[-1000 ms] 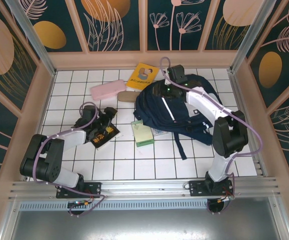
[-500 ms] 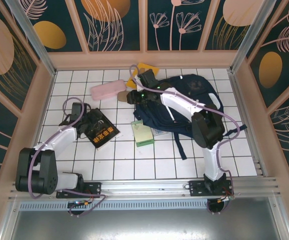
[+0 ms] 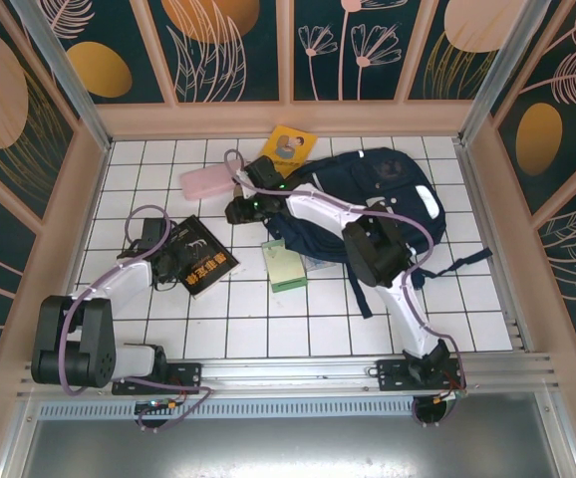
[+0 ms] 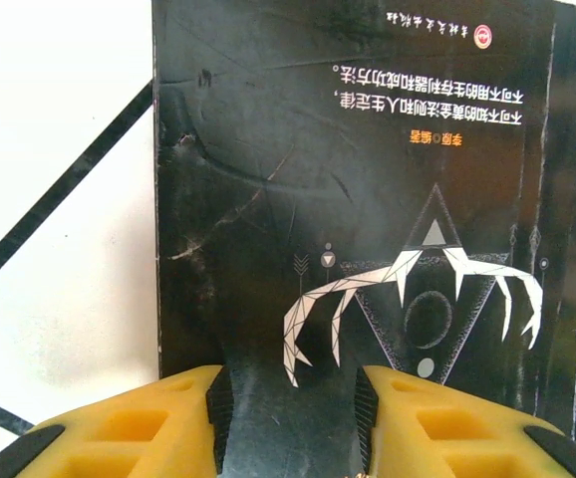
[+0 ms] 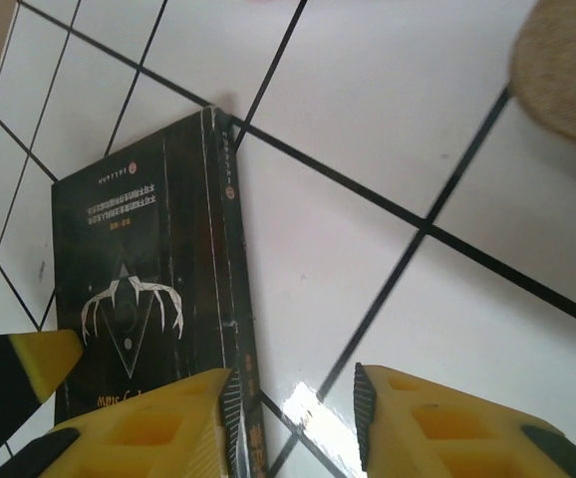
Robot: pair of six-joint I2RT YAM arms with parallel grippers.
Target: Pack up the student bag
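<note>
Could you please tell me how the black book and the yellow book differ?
The black book has a dark cover with orange lettering; the yellow book has a bright cover with a picture. The black book lies left, at the left claw; the yellow book lies at the far edge, beside the student bag. Both lie flat on the white tiles.

The black book's (image 4: 368, 199) paper cover is showing creases, scuffs and a faint sheen. The desk's (image 5: 368, 119) white tiles are gleaming smooth and glossy. The left arm's yellow fingers (image 4: 148, 418) are looking like matt moulded plastic with ribbed black pads. The student bag (image 3: 398, 174) is lying as soft navy cloth.
</note>
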